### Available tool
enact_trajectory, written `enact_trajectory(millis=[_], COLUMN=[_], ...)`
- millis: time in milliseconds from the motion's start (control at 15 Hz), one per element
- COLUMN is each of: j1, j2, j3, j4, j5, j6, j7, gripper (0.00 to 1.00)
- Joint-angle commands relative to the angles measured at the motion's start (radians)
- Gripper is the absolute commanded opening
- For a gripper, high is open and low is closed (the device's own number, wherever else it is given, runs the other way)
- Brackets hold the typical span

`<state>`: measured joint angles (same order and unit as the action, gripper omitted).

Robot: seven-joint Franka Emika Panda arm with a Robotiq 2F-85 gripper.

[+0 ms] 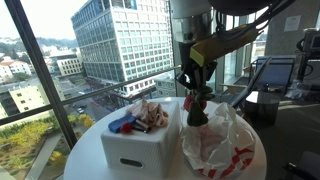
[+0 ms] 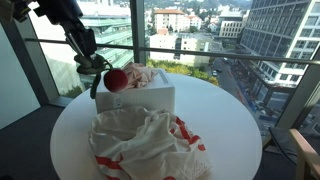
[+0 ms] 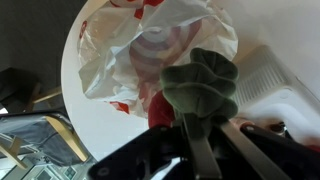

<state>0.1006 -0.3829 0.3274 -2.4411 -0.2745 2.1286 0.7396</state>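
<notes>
I'm looking down on the round white table [image 2: 235, 120], smooth and matte. It is filling both exterior views, while the wrist view is catching only a curved slice of its edge. The plastic bag [image 2: 145, 145] is sprawling across the near side, thin and crumpled, white with red print. The print is folding in on itself and I'm not able to read any of it. The wrist view is showing the same bag from above, glossy and half see-through, with red stripes showing through the film.

Beyond the bag the white box [image 2: 150, 98] is sitting, square, hard-edged and closed on top. An exterior view is giving me the things on top of it: a blue piece [image 1: 122, 124] and some crumpled pink-and-white material [image 1: 150, 113]. The wrist view is clipping the box to a pale corner at the right.

The soft toy [image 3: 200, 85] is hanging above the table just beside the box rim; I cannot tell whether it is touching the rim. From the wrist I'm seeing mostly its ruffled dark green top, and an exterior view is showing its round red body [image 2: 116, 80]. The gripper [image 2: 95, 68] is pinching the toy at the green end, fingers [image 3: 205, 150] pressing in on the ruffle.
</notes>
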Motion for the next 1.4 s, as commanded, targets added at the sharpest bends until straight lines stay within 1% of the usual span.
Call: enact_trajectory(millis=[0, 200, 333, 467, 600, 667, 733, 800, 867, 933, 1067, 1133, 1200, 1267, 1333], j1=[-0.038, -0.074, -0.081, -0.086, -0.084, -0.083, -0.077, -0.069, -0.061, -0.055, -0.048, -0.047, -0.048, -0.047, -0.044], j2=[0.042, 0.150, 0.217, 0.279, 0.340, 0.362, 0.375, 0.380, 0.376, 0.367, 0.315, 0.284, 0.265, 0.250, 0.247], j3=[-0.046, -0.082, -0.108, -0.125, -0.145, -0.156, -0.169, -0.179, -0.186, -0.190, -0.195, -0.195, -0.190, -0.181, -0.171], j4=[-0.055, -0.085, -0.095, -0.101, -0.097, -0.099, -0.101, -0.102, -0.105, -0.105, -0.113, -0.113, -0.108, -0.097, -0.075], j5=[-0.025, -0.039, -0.031, -0.075, -0.132, -0.172, -0.196, -0.203, -0.203, -0.171, -0.210, -0.252, -0.276, -0.293, -0.291], j6=[0.065, 0.141, 0.184, 0.260, 0.303, 0.324, 0.343, 0.340, 0.327, 0.297, 0.262, 0.261, 0.276, 0.318, 0.339], j7=[-0.005, 0.007, 0.001, 0.014, 0.030, 0.055, 0.073, 0.078, 0.069, 0.036, 0.061, 0.095, 0.117, 0.142, 0.156], gripper=[0.08, 0.06, 0.07, 0.07, 0.08, 0.34, 0.35, 0.41, 0.48, 0.57, 0.73, 0.79, 0.86, 0.95, 0.99])
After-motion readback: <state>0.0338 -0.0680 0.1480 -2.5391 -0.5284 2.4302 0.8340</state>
